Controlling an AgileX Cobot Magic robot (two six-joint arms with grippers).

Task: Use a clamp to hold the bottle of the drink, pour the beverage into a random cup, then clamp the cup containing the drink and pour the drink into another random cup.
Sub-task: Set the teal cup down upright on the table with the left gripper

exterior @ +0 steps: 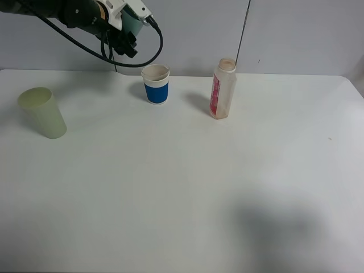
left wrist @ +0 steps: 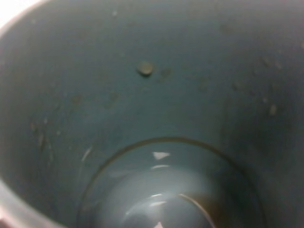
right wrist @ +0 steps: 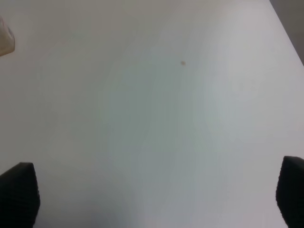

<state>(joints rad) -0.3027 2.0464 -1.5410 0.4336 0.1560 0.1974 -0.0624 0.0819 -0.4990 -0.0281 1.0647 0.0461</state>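
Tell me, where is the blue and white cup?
In the high view, the blue-banded white cup stands at the table's far edge, between the pale yellow-green cup and the bottle.

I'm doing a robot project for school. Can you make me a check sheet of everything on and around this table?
Surface: white table, bare in front; one tiny dark speck near the right edge.
Job's things: clear bottle with pink-red label stands upright at the back. White cup with blue band stands left of it. Teal cup is held up in the air; the left wrist view looks inside it, with a little dark liquid at the bottom.
Clutter: pale yellow-green cup at the far left.
End effectors: left end effector is clamped on the teal cup; right end effector is open over bare table.
Cables: black cable loops under the left arm.
Surroundings: grey wall behind.
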